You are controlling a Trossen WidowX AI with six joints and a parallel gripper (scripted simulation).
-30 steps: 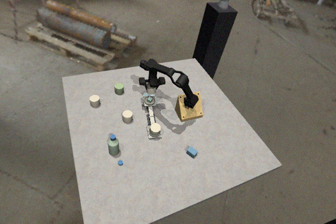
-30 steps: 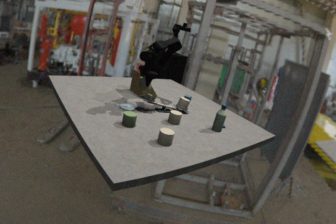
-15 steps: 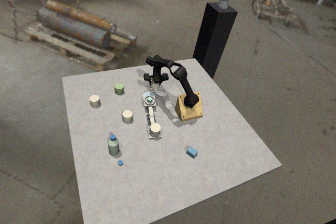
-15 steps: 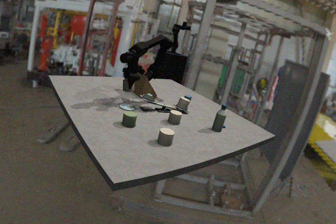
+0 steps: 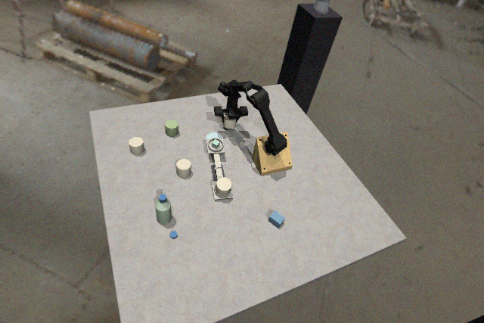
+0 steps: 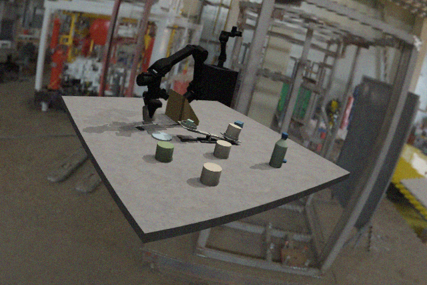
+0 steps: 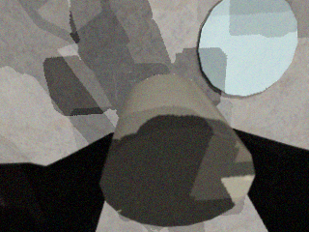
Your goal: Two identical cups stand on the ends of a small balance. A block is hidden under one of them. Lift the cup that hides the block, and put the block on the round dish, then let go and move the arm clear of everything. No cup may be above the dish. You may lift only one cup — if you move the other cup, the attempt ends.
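Observation:
My gripper (image 5: pixel 229 117) (image 7: pixel 168 135) is shut on a beige-grey cup (image 5: pixel 229 122) (image 6: pixel 145 113) (image 7: pixel 166 99), held in the air beyond the balance (image 5: pixel 217 160), to one side of the pale blue round dish (image 6: pixel 161 136) (image 7: pixel 248 53). The small green block (image 5: pixel 215 143) (image 6: pixel 189 122) lies uncovered on the balance's raised pan. The other cup (image 5: pixel 223 186) (image 6: pixel 233 131) stands on the lowered pan. In the top view, the raised pan partly hides the dish; the wrist view shows no cup over it.
A green cylinder (image 5: pixel 171 128) (image 6: pixel 164 151), two beige cylinders (image 5: pixel 136 146) (image 5: pixel 183 169) (image 6: pixel 210 174) (image 6: pixel 222 149), a bottle (image 5: pixel 163 212) (image 6: pixel 277 153) and a small blue disc (image 5: pixel 173 234) stand or lie beyond the balance from the arm's wooden mount (image 5: pixel 273 163). A blue block (image 5: pixel 277 219) lies apart.

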